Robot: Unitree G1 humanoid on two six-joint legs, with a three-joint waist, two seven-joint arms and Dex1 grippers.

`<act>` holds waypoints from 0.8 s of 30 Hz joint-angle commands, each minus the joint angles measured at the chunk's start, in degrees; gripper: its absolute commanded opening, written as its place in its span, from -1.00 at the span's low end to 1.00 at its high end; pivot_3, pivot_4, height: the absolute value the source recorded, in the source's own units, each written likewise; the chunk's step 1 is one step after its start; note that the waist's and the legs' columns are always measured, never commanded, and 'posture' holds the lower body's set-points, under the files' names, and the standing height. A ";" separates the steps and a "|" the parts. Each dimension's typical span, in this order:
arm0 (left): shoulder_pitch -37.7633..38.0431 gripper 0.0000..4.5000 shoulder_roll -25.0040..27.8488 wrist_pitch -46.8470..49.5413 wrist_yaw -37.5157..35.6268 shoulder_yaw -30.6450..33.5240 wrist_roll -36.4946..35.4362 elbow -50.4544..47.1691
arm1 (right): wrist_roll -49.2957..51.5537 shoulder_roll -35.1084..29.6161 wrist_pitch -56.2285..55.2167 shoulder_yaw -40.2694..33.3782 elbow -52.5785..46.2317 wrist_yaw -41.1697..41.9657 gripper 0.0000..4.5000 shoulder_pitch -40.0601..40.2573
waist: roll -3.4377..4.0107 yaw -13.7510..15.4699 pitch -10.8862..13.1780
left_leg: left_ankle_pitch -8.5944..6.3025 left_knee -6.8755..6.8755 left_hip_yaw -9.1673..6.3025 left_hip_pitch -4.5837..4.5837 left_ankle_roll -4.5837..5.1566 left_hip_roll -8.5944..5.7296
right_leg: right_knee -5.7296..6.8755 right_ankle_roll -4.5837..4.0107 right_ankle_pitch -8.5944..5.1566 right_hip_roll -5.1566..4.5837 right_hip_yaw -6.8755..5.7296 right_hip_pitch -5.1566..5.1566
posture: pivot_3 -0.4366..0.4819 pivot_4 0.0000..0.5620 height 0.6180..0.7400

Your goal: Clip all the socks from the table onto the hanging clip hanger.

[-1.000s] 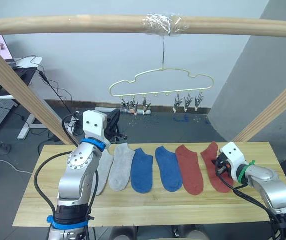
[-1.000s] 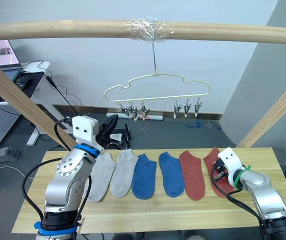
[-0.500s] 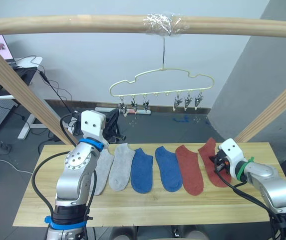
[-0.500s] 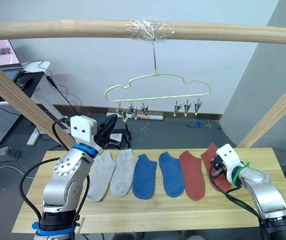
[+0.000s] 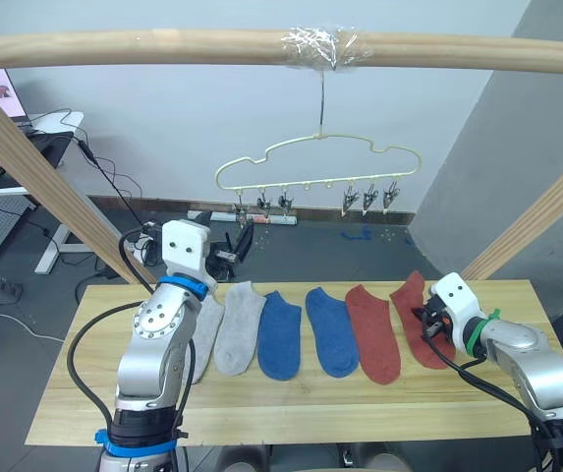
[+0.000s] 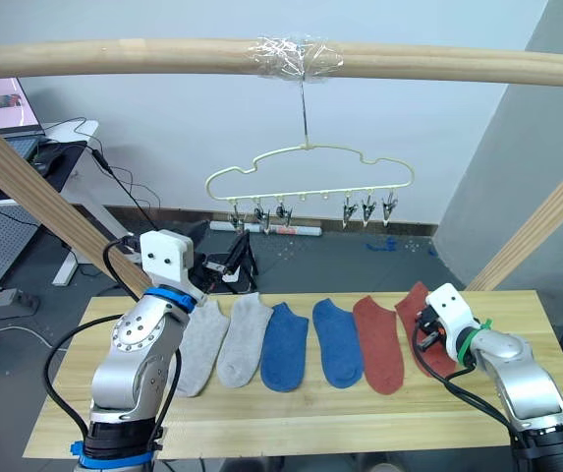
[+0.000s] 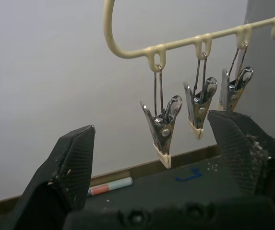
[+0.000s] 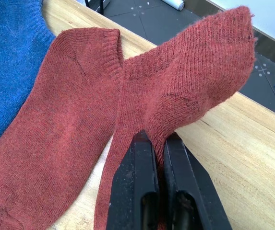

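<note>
the table (image 5: 291, 408) is a wide top of pale yellowish planks with clear grain, and the six socks lie across it in a row, toes toward the robot. from the robot's left they run two light grey socks (image 5: 237, 328), two blue socks (image 5: 279, 335), then a flat rust red sock (image 5: 372, 332) and the outer rust red sock (image 5: 416, 320), all short ankle socks of soft ribbed knit. the flat red sock just touches the outer one along its edge, as the right wrist view shows.

the clip hanger (image 5: 317, 160) hangs by its long hook from the taped round beam above and behind the table: thin pale yellow wire, wavy on top, with a straight lower bar carrying small metal clips (image 7: 162, 127) in two groups of three, each with pale tips pointing down. no sock is clipped to it.

the right gripper (image 8: 158, 158) is pinched tight on the outer red sock, whose cuff end is lifted off the wood. the left gripper (image 7: 161, 158) is raised just below the left-hand clips, its fingers (image 7: 75, 160) spread wide with nothing between them.
</note>
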 commanded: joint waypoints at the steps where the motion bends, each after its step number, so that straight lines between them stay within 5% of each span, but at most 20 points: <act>1: -1.06 0.79 -0.87 -2.68 0.40 -0.22 0.56 0.33 | 0.63 -0.71 -0.63 -1.42 -0.37 0.72 -1.00 0.14 | 0.00 -0.01 0.00 | 0.00 0.00 0.01 -0.01 0.00 0.00 | 0.00 0.00 0.00 0.00 0.00 0.00 | -0.15 -0.33 1.00; 24: -6.23 0.79 -3.23 -9.23 2.63 -0.59 3.83 8.96 | 0.92 -0.40 0.98 -2.45 -1.84 0.40 -1.00 0.30 | 0.00 -0.07 0.00 | 0.01 0.00 0.00 -0.01 -0.01 0.00 | -0.01 0.00 0.00 0.00 -0.01 -0.01 | -0.20 -0.30 1.00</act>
